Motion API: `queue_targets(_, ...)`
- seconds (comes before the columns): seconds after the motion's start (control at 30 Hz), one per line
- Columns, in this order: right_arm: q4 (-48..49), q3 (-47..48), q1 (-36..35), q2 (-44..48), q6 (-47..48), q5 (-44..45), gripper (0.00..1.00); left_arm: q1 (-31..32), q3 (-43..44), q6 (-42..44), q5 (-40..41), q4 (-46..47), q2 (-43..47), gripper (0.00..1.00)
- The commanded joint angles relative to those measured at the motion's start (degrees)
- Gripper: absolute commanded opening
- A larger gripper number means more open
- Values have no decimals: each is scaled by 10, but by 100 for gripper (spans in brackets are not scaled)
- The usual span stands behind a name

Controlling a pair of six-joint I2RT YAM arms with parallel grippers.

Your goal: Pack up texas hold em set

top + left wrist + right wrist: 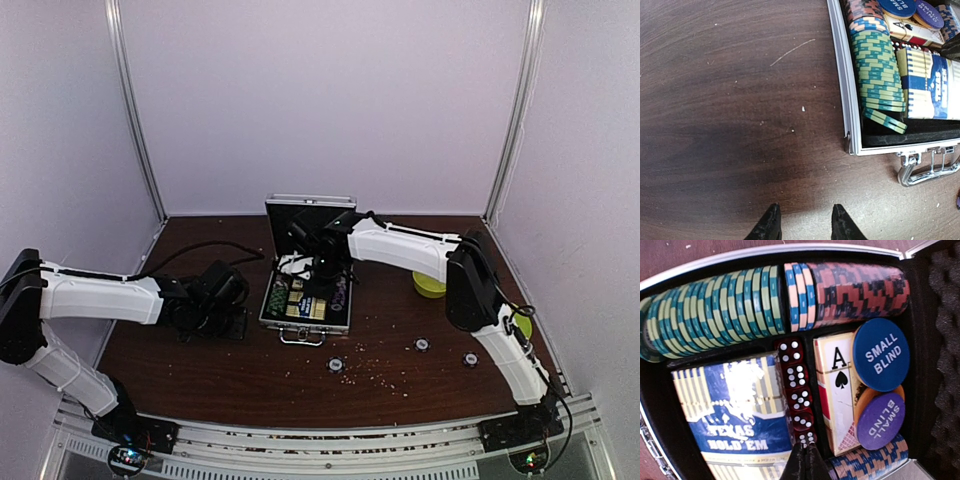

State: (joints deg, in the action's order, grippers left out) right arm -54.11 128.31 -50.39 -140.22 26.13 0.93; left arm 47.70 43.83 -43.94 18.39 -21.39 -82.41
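Two hands show. The left hand (804,222) is low over the brown table (730,125). Its two black fingers (771,222) are spread apart and have nothing between them. Ahead of this hand and to its right lies the open silver case (845,100), its metal handle (925,167) on the side nearest the hand. Green-and-cream poker chips (877,70) stand on edge inside, right beside the yellow-blue card box (927,85).

The right hand (804,460) hangs over the inside of the case with its fingertips pressed together. No gap shows between them. Just ahead of the tips runs a line of tiny red dice (796,390). Right of that line sit an ace card (837,380) and a blue "SMALL BLIND" button (880,355). Nearer than the case, on the right arm's side, three loose chips (422,345) lie on the table near a lime-green bowl (430,285).
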Motion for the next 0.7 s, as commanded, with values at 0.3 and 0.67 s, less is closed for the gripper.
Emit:
queue_targets(0.3,-3,-32,-14,-14,-2,4,4,-3,10,5,-5,20,-7,36)
queue_targets(0.67,-1,-64,-14,94,3,8,8,-3,12,11,14,-3,24,37)
